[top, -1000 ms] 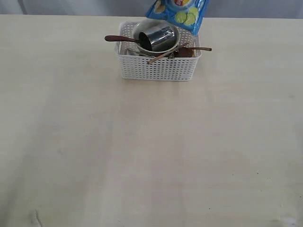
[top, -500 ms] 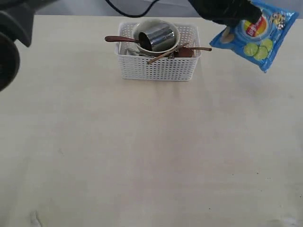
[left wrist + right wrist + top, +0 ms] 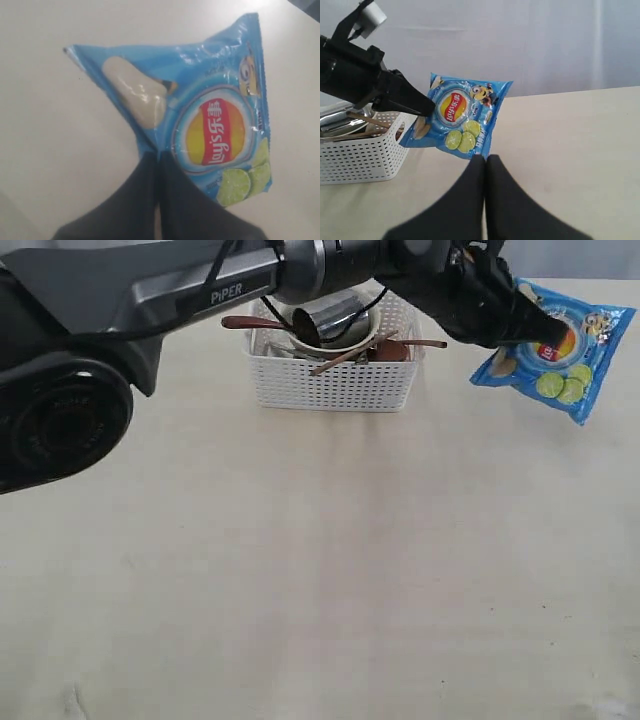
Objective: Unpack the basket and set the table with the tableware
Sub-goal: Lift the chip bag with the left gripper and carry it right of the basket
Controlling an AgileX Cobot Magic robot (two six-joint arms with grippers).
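The white basket (image 3: 330,385) stands at the back of the table (image 3: 300,570). It holds tableware: a steel cup (image 3: 335,313) lying in an off-white bowl (image 3: 352,338), a reddish-brown spoon (image 3: 250,323), chopsticks (image 3: 345,355) and a brown plate (image 3: 392,352). My left gripper (image 3: 535,335) reaches across above the basket and is shut on a blue chips bag (image 3: 560,365), which hangs in the air to the basket's right. Its black fingers (image 3: 172,185) pinch the bag's edge (image 3: 215,115). My right gripper (image 3: 485,157) is shut with nothing in it, high over the table some way from the bag (image 3: 462,117).
The left arm's dark body (image 3: 120,300) spans the back left of the exterior view and passes over the basket's rear rim. The basket (image 3: 360,150) lies beside the hanging bag in the right wrist view. A grey curtain (image 3: 520,45) closes off the far side.
The left arm has carried the chips bag from above the basket's back edge out to the right and slightly lower. The basket's contents have not moved.
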